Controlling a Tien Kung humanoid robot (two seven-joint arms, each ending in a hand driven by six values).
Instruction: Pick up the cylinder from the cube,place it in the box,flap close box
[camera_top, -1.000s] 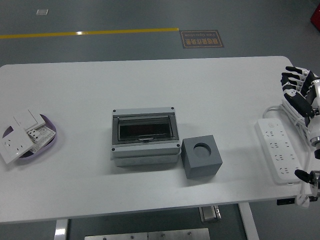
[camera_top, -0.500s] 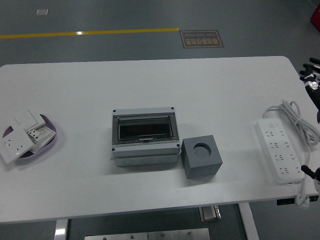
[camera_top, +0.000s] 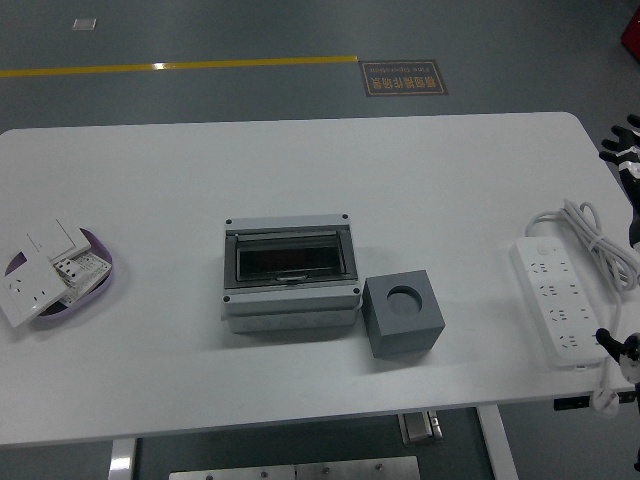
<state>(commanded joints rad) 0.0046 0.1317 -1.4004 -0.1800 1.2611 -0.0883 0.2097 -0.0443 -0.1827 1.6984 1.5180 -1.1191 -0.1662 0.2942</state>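
A grey box (camera_top: 290, 272) sits at the centre of the frame, slightly left of the middle, resting flat on the white surface. It is rectangular with a light grey rim, a screw at each visible corner, and a dark, tinted see-through flap lying shut over its top, with a small latch tab at the flap's lower edge. Just to its lower right, close beside the box's right end, stands a darker grey cube (camera_top: 403, 313), turned a little so its edges run slightly askew to the box. A round, dark recess shows in the cube's top face; whether a cylinder sits in it cannot be told.
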